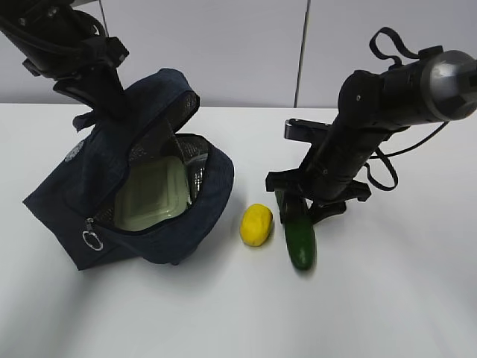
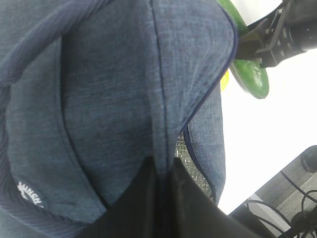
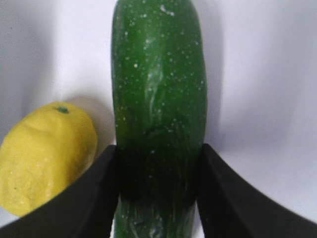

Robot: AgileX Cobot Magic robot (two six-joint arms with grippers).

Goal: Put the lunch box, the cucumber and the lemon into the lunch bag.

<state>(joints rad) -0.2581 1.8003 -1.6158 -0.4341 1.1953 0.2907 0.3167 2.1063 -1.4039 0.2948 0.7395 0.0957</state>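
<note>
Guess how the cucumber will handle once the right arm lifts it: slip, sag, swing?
The cucumber looks rigid, so probably no sag. Its skin is smooth and glossy, so it may slide between the black fingers. In the exterior view the right gripper sits near the middle, so the cucumber should stay fairly balanced.

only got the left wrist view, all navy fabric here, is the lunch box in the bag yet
Observer: Yes. The clear lunch box with the pale green lid lies inside the open dark navy fabric lunch bag.
Operator: where's the lemon, i only see a yellow sliver
Observer: The small yellow oval lemon sits on the white table, just right of the bag.
Operator: has the right claw got the cucumber
Observer: The right claw has a black finger against each side of the dark green cucumber, near its middle.
</note>
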